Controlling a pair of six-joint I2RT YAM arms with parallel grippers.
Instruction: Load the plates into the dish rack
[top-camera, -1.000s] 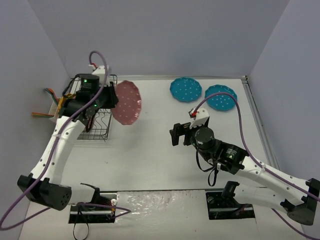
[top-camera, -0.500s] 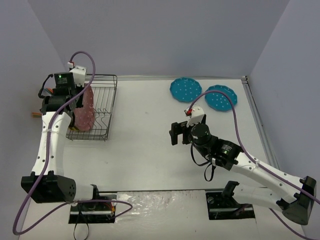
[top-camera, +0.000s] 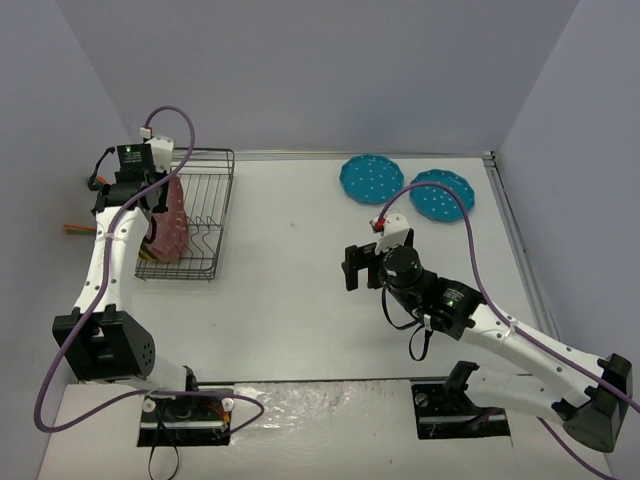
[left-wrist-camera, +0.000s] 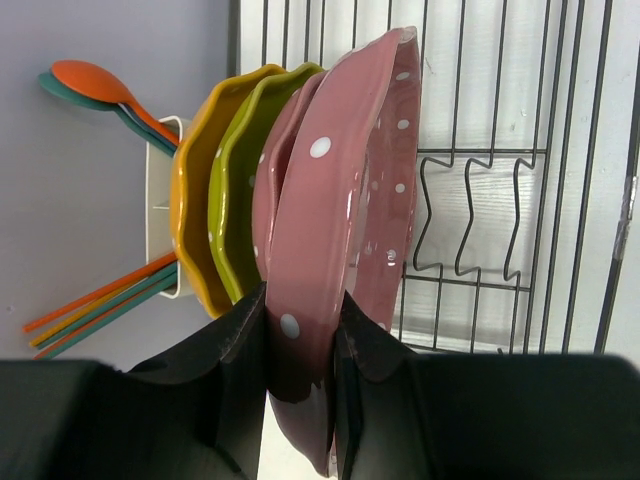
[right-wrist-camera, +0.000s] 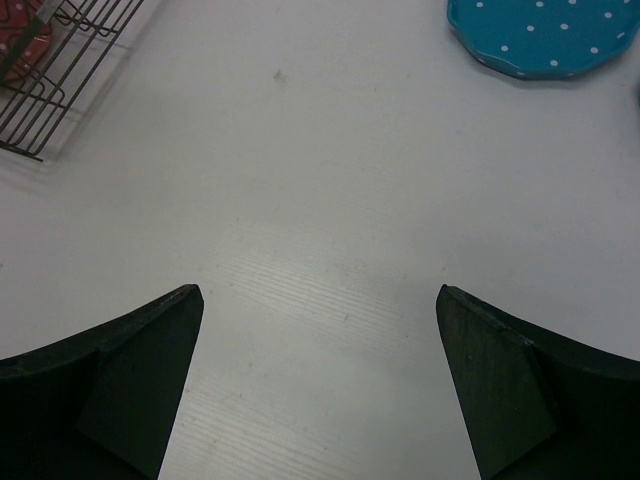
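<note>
Now we pinch a pink plate (left-wrist-camera: 340, 200) upright with our left gripper (left-wrist-camera: 300, 320) in the dish rack (left-wrist-camera: 480, 152) at the table's (top-camera: 300, 290) far-left corner, while our right gripper (right-wrist-camera: 320, 290) gapes empty.

- pink plate (left-wrist-camera: 345, 200): white dots all over
- orange plate (left-wrist-camera: 187, 220), yellow-green plate (left-wrist-camera: 230, 200)
- teal plates (top-camera: 371, 179) (top-camera: 442, 195): white dots too
- dish rack (left-wrist-camera: 497, 152): black wire

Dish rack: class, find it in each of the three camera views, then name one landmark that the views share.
Top external: dish rack at the table's far left.
Left wrist: dish rack fills the right half, behind the upright plates.
Right wrist: only a corner of the dish rack shows, top left.
Shared landmark: pink dotted plate in the rack, a mere sliver in the right wrist view.
</note>
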